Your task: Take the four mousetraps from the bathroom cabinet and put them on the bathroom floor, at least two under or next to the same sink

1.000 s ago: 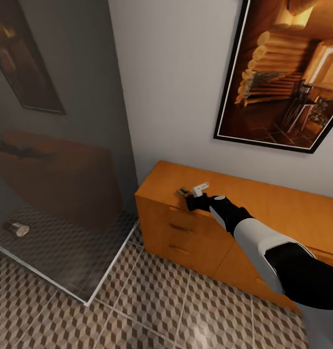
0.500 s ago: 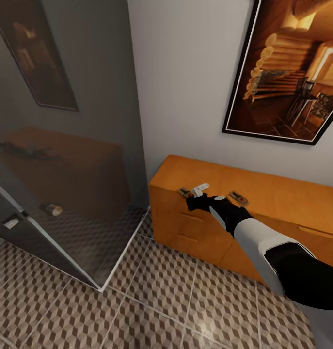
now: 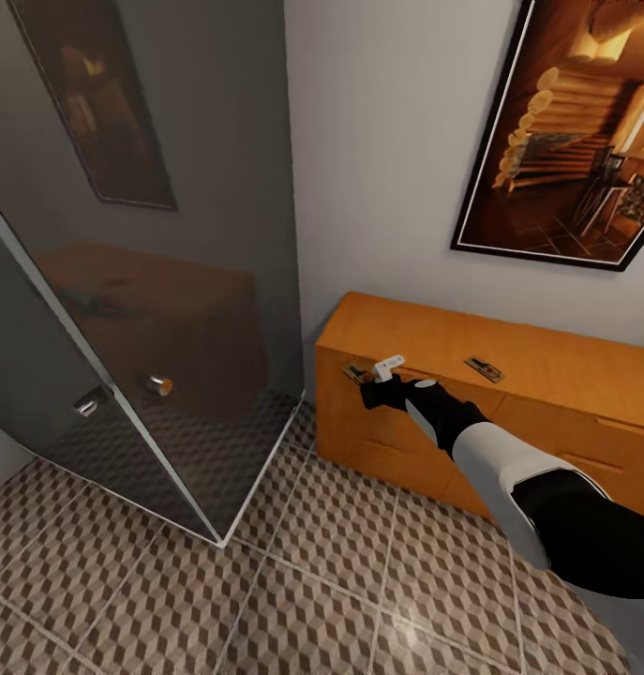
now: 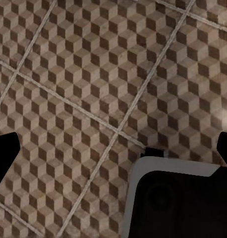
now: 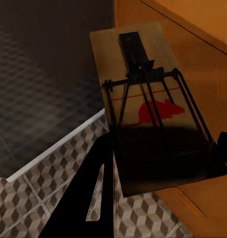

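Observation:
My right gripper (image 3: 366, 378) is shut on one end of a mousetrap (image 3: 357, 372) at the front edge of the orange-brown cabinet (image 3: 546, 412), near its left corner. In the right wrist view this mousetrap (image 5: 148, 104) is a tan board with dark wire and a red mouse mark. It juts out between the gripper (image 5: 165, 158) fingers, partly over the bathroom floor (image 5: 24, 208). A second mousetrap (image 3: 484, 368) lies flat on the cabinet top further right. My left gripper (image 4: 113, 153) hangs open over the cube-patterned bathroom floor (image 4: 93, 74).
A grey glass shower enclosure (image 3: 172, 281) with a round knob (image 3: 157, 384) stands left of the cabinet, its corner reaching out over the bathroom floor (image 3: 340, 572). A framed picture (image 3: 565, 141) hangs on the wall above the cabinet. Part of my own body (image 4: 178, 198) is under the left wrist.
The whole head view has swung, shifting the cabinet and shower to the right. The second mousetrap on the cabinet top has come into sight. The held mousetrap now sits nearer the cabinet's left corner.

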`<state>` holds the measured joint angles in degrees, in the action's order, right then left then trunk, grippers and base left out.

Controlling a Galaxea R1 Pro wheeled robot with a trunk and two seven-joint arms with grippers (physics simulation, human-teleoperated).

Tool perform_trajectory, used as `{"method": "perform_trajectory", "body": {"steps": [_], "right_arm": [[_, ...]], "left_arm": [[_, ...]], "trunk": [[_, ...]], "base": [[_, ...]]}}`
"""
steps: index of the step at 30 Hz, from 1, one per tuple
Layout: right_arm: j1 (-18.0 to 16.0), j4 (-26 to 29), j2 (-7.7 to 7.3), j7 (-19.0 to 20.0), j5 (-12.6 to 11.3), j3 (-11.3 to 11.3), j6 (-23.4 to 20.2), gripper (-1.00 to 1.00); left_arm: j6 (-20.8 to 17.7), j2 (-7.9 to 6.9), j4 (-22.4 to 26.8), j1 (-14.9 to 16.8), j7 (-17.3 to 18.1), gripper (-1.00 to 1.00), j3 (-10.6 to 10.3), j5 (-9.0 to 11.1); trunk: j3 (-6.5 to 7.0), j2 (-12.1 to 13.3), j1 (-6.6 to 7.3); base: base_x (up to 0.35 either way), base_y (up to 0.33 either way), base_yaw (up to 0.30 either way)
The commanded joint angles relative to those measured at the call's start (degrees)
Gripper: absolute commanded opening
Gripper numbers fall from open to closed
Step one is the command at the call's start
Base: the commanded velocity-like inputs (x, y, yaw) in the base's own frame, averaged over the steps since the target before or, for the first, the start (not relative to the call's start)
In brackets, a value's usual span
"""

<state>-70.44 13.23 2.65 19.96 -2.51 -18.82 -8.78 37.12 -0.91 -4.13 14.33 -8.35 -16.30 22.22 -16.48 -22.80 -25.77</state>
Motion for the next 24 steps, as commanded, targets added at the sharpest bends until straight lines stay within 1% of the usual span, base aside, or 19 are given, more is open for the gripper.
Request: {"method": "perform_trajectory", "body": {"steps": [1,13,16,17,18,20,21,23,24], "right_arm": [[-0.05,0.05,-0.01,0.08,-0.37,-0.16,-0.36,-1.00],[-0.05,-0.43,-0.09,0.16,-0.39,-0.19,-0.26,-1.00],[-0.05,-3.11,-0.10,0.16,-0.39,-0.27,0.46,-1.00],[-0.05,-5.51,-0.07,0.16,-0.39,-0.29,1.58,-1.00],[-0.02,-8.01,-0.05,0.15,-0.39,-0.31,3.72,-1.00],[0.35,-9.68,-0.07,0.12,-0.39,-0.32,6.66,-1.00],[1.73,-10.66,-0.10,-0.01,-0.39,-0.32,9.74,-1.00],[4.27,-11.25,-0.15,-0.38,-0.35,-0.33,12.47,-1.00],[7.49,-11.60,-0.24,-1.17,-0.33,-0.33,14.68,-1.00]], "left_arm": [[0.23,0.03,-0.17,0.08,-0.27,1.00,-0.49,0.10],[0.23,0.03,-0.17,0.08,-0.27,1.00,-0.49,0.10],[0.23,0.03,-0.17,0.08,-0.27,1.00,-0.49,0.10],[0.23,0.03,-0.17,0.08,-0.27,1.00,-0.49,0.10],[0.23,0.03,-0.17,0.08,-0.27,1.00,-0.49,0.10],[0.23,0.03,-0.17,0.08,-0.27,1.00,-0.49,0.10],[0.23,0.03,-0.17,0.08,-0.27,1.00,-0.49,0.10],[0.23,0.03,-0.17,0.08,-0.27,1.00,-0.49,0.10],[0.23,0.03,-0.17,0.08,-0.27,1.00,-0.49,0.10]], "trunk": [[-0.11,-0.12,-0.02],[-0.11,-0.12,-0.02],[-0.11,-0.12,-0.02],[-0.11,-0.12,-0.02],[-0.11,-0.12,-0.02],[-0.11,-0.12,-0.02],[-0.11,-0.12,-0.02],[-0.11,-0.12,-0.02],[-0.11,-0.12,-0.02]], "base": [[-0.157,0.254,0.000],[-0.155,0.252,0.000],[-0.077,0.160,0.000],[-0.035,0.077,0.000],[-0.023,0.050,0.000],[-0.016,0.036,0.000],[-0.009,0.020,0.000],[-0.007,0.015,0.000],[-0.004,0.008,0.000]]}}
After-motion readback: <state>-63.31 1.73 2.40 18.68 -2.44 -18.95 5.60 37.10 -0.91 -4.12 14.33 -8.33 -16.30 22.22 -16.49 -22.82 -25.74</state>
